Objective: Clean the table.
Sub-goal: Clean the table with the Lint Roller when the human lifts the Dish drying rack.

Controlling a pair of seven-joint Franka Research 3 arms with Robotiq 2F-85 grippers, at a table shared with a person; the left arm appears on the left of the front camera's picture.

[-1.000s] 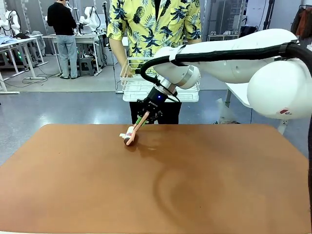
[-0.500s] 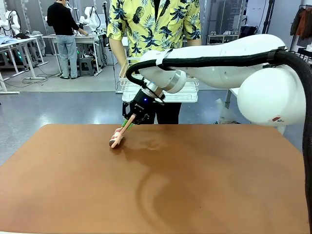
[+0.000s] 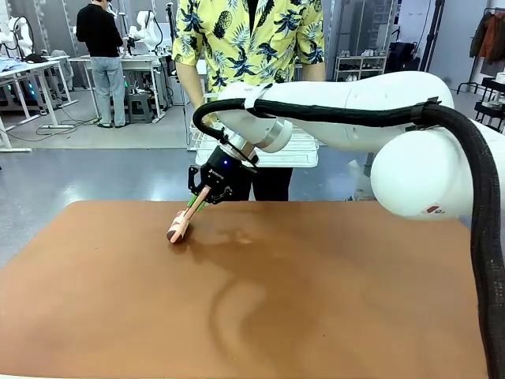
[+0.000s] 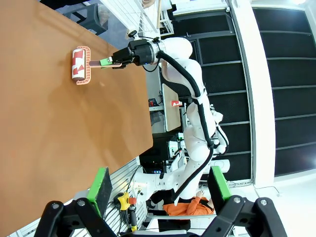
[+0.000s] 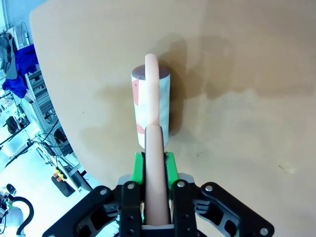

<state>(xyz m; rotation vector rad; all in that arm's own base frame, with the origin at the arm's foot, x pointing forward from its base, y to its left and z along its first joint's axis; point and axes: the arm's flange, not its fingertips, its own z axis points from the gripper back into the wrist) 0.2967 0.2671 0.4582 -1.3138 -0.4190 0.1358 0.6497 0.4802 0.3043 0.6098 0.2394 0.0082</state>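
While my right gripper (image 5: 154,167) is clamped on the peach handle of a lint roller (image 5: 150,106), green pads (image 5: 139,168) pressed to either side of it, I list the items outward from that grip. Item one: the handle runs from my jaws toward twelve o'clock in my right wrist view and curves over the roller's drum, which is white with red patches and lies on the table (image 3: 331,300). Item two: the table, reddish-brown and matte, spreads under the drum on all sides. Seen from the front, the roller sits at about ten o'clock from the tabletop's centre, near the far edge, and my right arm slants down to it from two o'clock. Item three: my left gripper (image 4: 158,185), jaws apart, nothing between its pads, held off the table's edge. Item four: a person (image 3: 248,39) in a yellow patterned shirt at twelve o'clock beyond the far edge, with a white wire basket (image 3: 300,154) in front of them.
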